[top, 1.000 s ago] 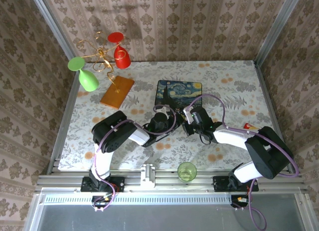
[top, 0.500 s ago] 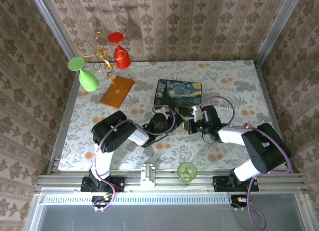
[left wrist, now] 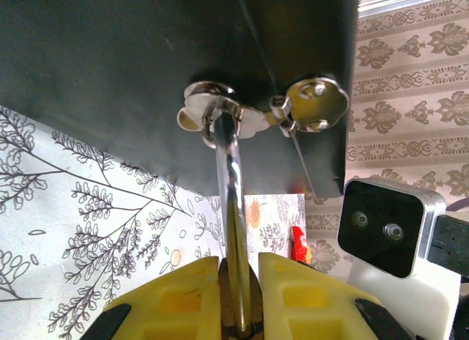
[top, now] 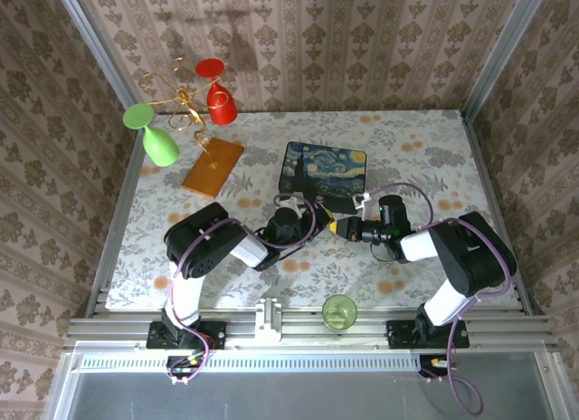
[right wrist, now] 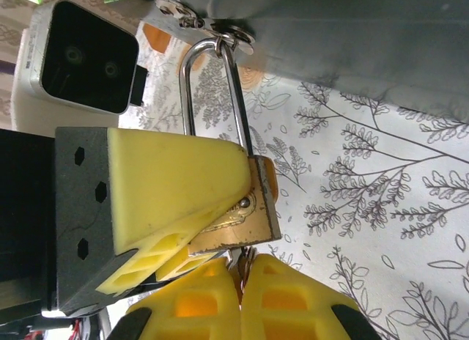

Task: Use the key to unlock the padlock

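One table point(top: 425, 148) under a floral cloth carries everything. Two arms rise from its near edge, the left arm point(top: 213, 248) and the right arm point(top: 461, 257), and they reach toward each other at the middle of the table. There stands one painted box point(top: 326, 167), dark blue with yellow swirls, a little toward the far edge. One flat orange-brown slab point(top: 213, 167) lies left of it. At the far left corner two goblets, one green point(top: 156, 135) and one red point(top: 215, 94), hang tilted on a gold wire stand. One small green cup point(top: 339, 310) sits at the near edge. The left gripper point(left wrist: 238, 289) has its yellow fingers point(right wrist: 176, 186) clamped on the one padlock point(right wrist: 249, 215), gripping the brass body from both sides. The padlock's silvery shackle point(left wrist: 231, 179) is threaded through the metal clasp point(left wrist: 220, 116) on the box's near wall. The right gripper point(right wrist: 239, 296) sits just below the padlock's bottom face. Its fingers are pressed together on the one key point(right wrist: 243, 263), a thin sliver of metal that meets the lock's underside.
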`<control>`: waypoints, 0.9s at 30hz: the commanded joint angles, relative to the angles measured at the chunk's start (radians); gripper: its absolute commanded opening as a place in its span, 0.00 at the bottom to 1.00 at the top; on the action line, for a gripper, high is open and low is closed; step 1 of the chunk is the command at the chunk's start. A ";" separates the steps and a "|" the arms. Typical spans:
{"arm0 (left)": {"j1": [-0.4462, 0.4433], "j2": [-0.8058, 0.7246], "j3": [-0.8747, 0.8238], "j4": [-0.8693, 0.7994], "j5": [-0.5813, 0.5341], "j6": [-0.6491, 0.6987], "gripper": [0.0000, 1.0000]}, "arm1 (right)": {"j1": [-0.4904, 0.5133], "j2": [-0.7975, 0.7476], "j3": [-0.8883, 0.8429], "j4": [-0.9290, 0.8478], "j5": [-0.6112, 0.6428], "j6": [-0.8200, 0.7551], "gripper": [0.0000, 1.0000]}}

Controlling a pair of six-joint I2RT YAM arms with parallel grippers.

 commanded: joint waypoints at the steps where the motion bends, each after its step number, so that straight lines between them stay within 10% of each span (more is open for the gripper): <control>1: 0.006 -0.060 -0.042 -0.046 -0.036 0.100 0.16 | -0.032 0.011 -0.003 0.100 -0.030 0.100 0.03; 27: 0.029 -0.203 -0.035 -0.396 -0.122 0.344 0.24 | -0.017 0.034 -0.001 -0.001 0.010 0.089 0.08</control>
